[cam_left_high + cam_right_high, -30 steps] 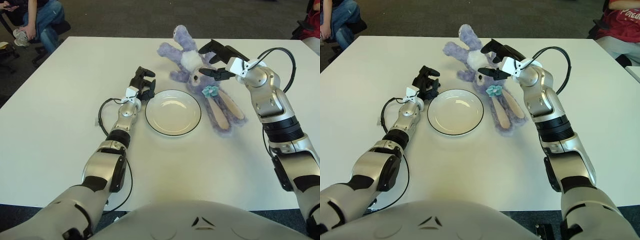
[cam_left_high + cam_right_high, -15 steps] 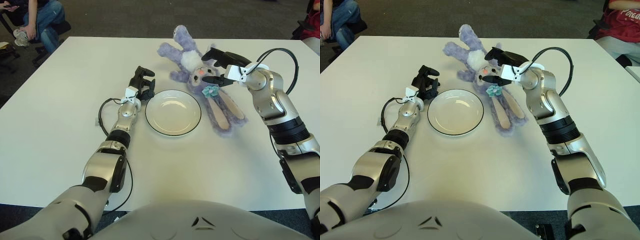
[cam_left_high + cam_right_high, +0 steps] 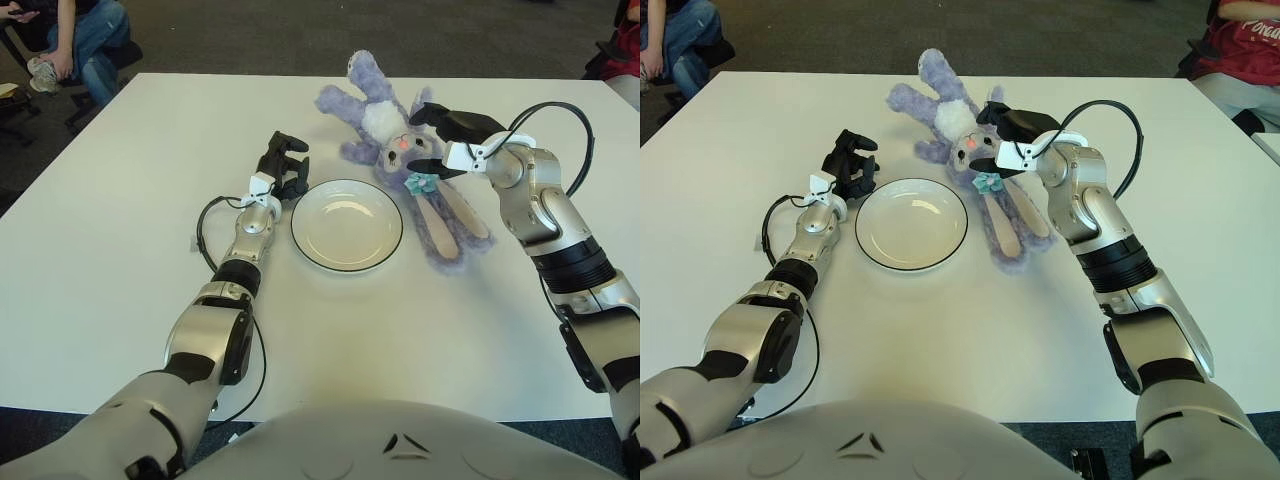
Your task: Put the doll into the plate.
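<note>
In the left eye view, the doll (image 3: pixel 405 160), a purple plush rabbit, is lying flat on the white surface (image 3: pixel 120 230) just behind and to the right of the plate (image 3: pixel 346 225), its long ears trailing toward the robot beside the plate's right rim. It is looking light, soft and floppy; I am judging that it will sag and dangle from whatever point it is lifted by, and that its fur will give good friction, with no risk of breakage. The thick head or the neck by the teal bow seems the best place to pinch, since the thin ears would let the body swing. The right hand (image 3: pixel 432 140) is hovering at the doll's head with its fingers spread around it, holding nothing yet. Compared with a second ago, this hand is sitting lower and slightly further right, now beside the pink-nosed face instead of over it, and the doll is lying where it was. The left hand (image 3: pixel 282 165) is showing just left of the plate with fingers curled and gripping nothing, unchanged.

In the right eye view, the right hand (image 3: pixel 1002 138) is covering part of the doll's (image 3: pixel 970 140) face, its dark fingers straddling the head. The plate (image 3: pixel 911 223) is sitting empty, and the left hand (image 3: pixel 850 162) is showing beside its left rim.
</note>
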